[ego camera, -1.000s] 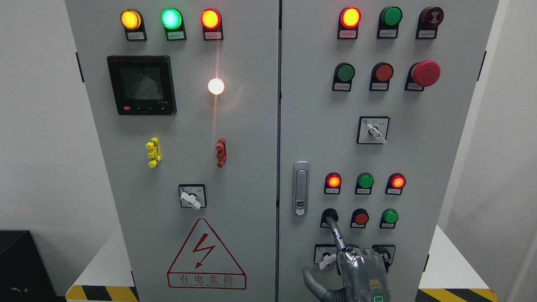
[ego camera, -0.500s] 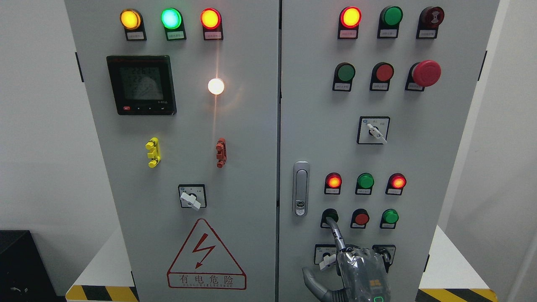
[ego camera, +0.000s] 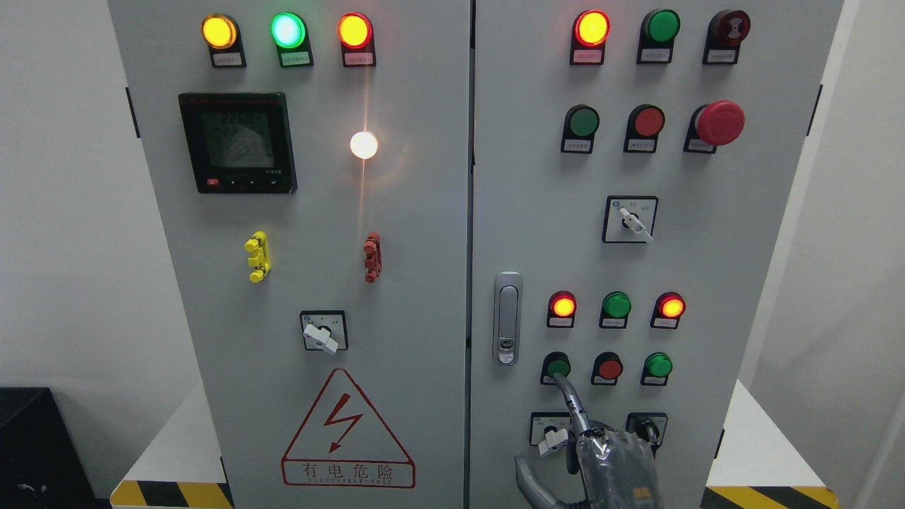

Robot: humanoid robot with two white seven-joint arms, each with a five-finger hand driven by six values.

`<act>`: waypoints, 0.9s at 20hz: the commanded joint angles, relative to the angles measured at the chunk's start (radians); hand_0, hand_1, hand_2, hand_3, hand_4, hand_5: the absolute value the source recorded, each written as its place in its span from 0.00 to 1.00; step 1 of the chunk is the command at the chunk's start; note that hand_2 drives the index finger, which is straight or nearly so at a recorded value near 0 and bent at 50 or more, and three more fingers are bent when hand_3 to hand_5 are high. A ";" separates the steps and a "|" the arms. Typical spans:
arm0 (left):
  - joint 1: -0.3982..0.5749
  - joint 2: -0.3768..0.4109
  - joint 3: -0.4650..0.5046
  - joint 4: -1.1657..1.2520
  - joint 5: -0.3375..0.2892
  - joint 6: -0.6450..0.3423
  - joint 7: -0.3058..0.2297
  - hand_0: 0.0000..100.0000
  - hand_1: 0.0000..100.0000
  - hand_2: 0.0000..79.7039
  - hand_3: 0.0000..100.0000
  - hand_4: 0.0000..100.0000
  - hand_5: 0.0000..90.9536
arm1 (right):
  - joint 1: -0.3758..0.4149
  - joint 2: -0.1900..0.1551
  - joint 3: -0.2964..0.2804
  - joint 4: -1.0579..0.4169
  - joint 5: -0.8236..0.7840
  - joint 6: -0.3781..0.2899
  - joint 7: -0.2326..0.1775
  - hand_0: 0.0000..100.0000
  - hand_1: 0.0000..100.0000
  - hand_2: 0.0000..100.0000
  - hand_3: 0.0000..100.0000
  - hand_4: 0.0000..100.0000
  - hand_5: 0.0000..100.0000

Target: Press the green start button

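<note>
We find the round green start button [ego camera: 558, 367] low on the grey steel cabinet's right door [ego camera: 707, 233], leftmost of the row beside the round red button [ego camera: 609, 368]. The grey robotic right hand [ego camera: 608, 463] rises from the bottom edge, one finger [ego camera: 568, 397] extended, the others curled, grasping nothing. Its fingertip sits at the button's lower rim; contact cannot be confirmed. We judge the press unverified; withdrawal is outstanding. The left hand is not visible.
</note>
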 commanded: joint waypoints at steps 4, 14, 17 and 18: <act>-0.023 0.000 0.000 -0.028 0.000 0.000 -0.001 0.12 0.56 0.00 0.00 0.00 0.00 | 0.106 0.001 0.035 -0.166 -0.193 -0.016 -0.004 0.28 0.34 0.00 0.77 0.76 0.81; -0.023 0.000 0.000 -0.028 0.000 0.000 -0.001 0.12 0.56 0.00 0.00 0.00 0.00 | 0.206 0.001 0.069 -0.222 -0.572 -0.010 -0.006 0.00 0.23 0.00 0.43 0.46 0.47; -0.023 0.001 0.000 -0.028 0.000 0.000 -0.001 0.12 0.56 0.00 0.00 0.00 0.00 | 0.238 0.001 0.075 -0.253 -0.635 -0.007 -0.002 0.00 0.19 0.00 0.34 0.36 0.38; -0.023 0.000 0.000 -0.028 0.000 0.000 -0.001 0.12 0.56 0.00 0.00 0.00 0.00 | 0.249 -0.001 0.075 -0.262 -0.655 -0.007 0.001 0.00 0.19 0.00 0.33 0.35 0.37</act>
